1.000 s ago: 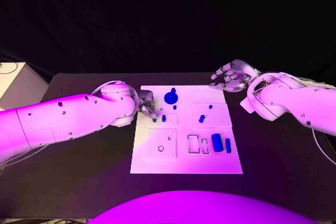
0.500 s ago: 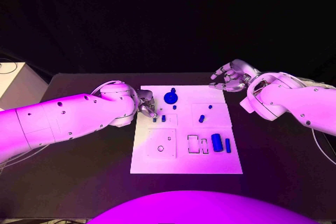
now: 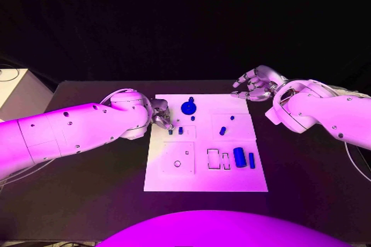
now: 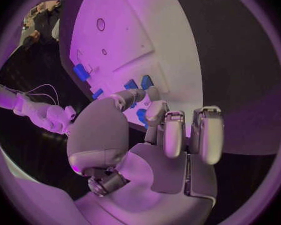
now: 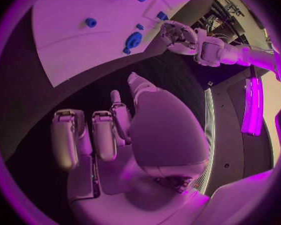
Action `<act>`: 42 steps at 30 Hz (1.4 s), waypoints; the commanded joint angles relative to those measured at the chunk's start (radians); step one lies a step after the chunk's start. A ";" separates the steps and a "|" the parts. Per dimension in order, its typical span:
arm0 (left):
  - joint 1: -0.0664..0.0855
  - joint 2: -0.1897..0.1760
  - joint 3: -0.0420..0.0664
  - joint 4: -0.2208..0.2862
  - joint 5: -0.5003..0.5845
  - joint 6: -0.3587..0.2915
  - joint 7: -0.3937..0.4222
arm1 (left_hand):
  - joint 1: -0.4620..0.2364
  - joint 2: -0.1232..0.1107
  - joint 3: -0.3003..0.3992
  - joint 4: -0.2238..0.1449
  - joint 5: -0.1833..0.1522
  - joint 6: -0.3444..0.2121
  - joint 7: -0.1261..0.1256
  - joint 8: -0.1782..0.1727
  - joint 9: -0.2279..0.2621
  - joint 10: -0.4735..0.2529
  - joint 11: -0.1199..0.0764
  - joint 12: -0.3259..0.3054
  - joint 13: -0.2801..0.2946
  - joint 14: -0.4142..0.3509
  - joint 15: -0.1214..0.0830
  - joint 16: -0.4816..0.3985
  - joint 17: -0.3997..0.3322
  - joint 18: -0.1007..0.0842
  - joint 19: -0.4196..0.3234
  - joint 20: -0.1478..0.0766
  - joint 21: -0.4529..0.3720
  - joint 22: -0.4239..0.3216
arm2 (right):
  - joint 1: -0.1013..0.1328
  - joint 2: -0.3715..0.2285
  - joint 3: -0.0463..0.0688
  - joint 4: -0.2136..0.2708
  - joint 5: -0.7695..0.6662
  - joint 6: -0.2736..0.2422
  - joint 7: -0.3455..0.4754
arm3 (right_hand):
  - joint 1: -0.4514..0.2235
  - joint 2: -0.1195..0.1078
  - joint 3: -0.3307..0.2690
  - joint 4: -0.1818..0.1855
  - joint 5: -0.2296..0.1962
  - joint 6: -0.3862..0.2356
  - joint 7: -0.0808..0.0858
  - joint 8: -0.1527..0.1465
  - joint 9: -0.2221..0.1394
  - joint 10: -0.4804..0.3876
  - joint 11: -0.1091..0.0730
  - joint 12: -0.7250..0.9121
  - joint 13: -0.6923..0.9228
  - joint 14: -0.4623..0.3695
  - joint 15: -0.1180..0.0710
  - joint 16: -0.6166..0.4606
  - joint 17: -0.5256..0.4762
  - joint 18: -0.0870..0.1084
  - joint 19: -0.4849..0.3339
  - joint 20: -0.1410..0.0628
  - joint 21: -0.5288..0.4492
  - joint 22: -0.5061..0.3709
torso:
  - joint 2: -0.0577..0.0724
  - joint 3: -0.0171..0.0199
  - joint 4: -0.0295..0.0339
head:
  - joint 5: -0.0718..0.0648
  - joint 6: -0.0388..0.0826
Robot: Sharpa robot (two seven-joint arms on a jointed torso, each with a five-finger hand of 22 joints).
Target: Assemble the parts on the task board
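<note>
Head view: one white task board (image 3: 205,180) mid-tabletop (image 3: 93,204) carrying eight blue parts, among them one round part (image 3: 188,106) and one cylinder (image 3: 239,157); left hand (image 3: 162,116) at the board's left edge, right hand (image 3: 253,84) empty, fingers spread, off its far right corner. Left wrist view: left hand's fingers curl above the board beside blue parts; whether they pinch one, cannot tell. Right wrist view: right hand (image 5: 115,130) holds nothing.
</note>
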 commanded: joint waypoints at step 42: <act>0.000 0.047 0.005 -0.064 0.008 -0.392 0.589 | 0.353 -0.045 0.036 -0.038 -0.271 -0.245 0.145 -0.210 -0.274 -0.520 0.132 -0.526 -0.597 -0.259 0.114 -0.433 -0.279 0.129 -0.344 0.095 -0.490 -0.341 | -0.001 -0.001 0.000 -0.011 0.027 -0.042 0.056 | -0.005 -0.008 0.034 -0.002 0.012 -0.016 -0.004 0.014 0.000 -0.132 -0.006 -0.207 -0.122 0.023 0.002 -0.115 -0.017 0.058 -0.011 -0.003 -0.210 0.084 | 0.001 -0.0005 -0.0009 | -0.027 0.029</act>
